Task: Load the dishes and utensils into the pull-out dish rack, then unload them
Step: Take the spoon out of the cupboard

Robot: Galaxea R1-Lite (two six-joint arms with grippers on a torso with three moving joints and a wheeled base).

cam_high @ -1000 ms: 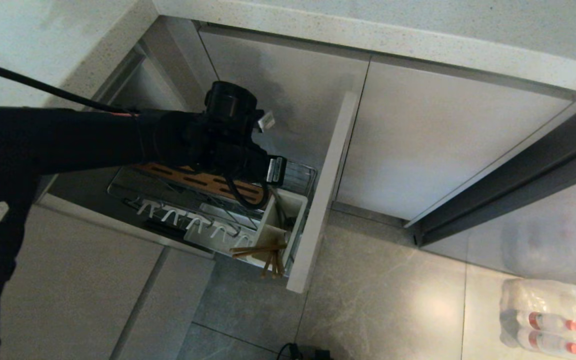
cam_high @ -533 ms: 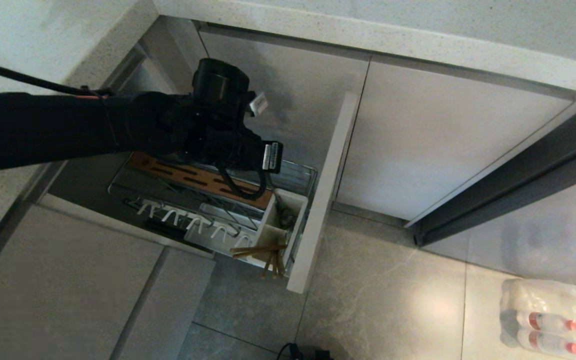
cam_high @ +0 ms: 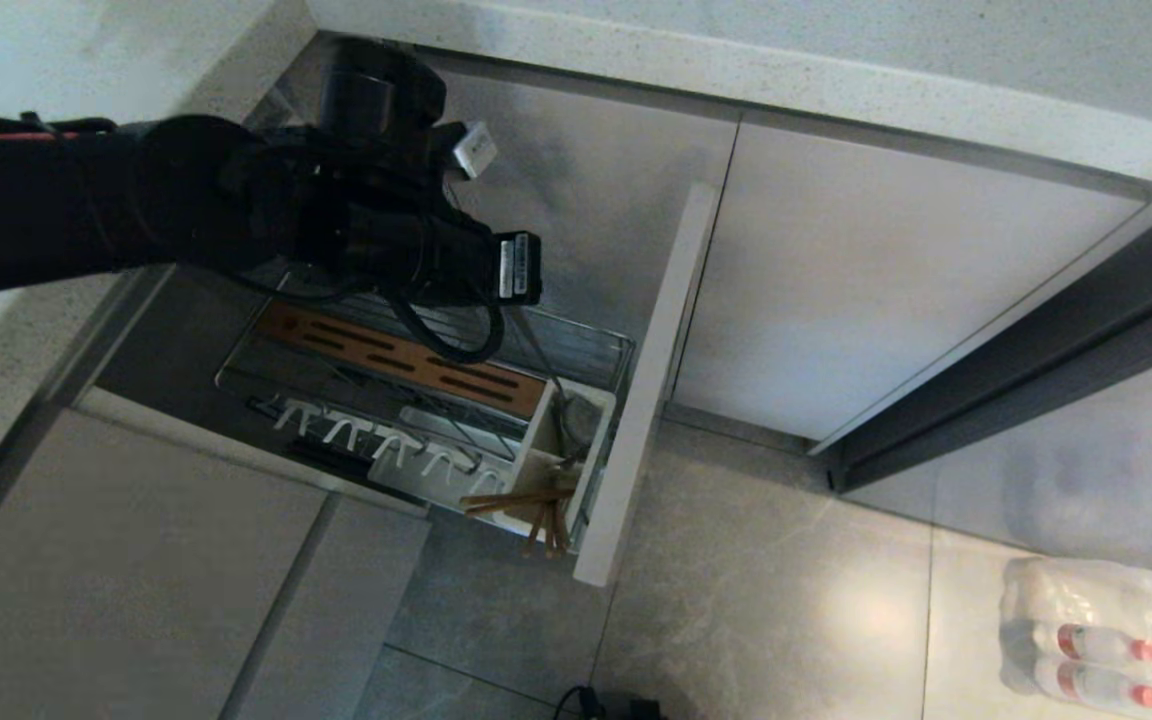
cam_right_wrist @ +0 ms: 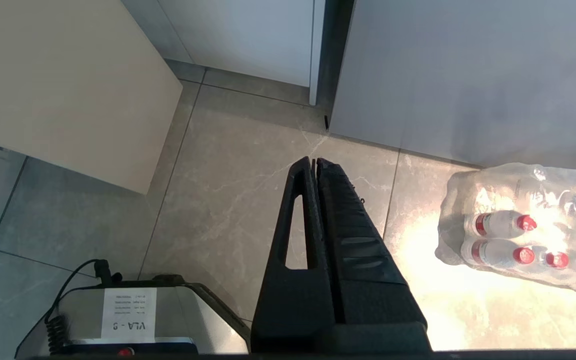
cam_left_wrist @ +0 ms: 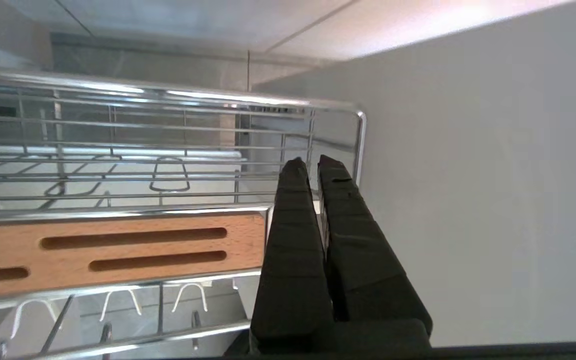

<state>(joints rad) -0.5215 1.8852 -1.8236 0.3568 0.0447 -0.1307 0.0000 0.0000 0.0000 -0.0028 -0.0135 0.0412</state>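
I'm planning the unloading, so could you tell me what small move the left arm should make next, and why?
Probably keep the left gripper shut on the long-handled metal utensil and go on lifting it: it still reaches into the white utensil caddy, and has to come clear of the rack.

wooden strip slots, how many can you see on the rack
5 at least, in the head view, cut in two staggered rows along the wooden strip at the back of the pull-out dish rack; the left arm may hide more at its far end.
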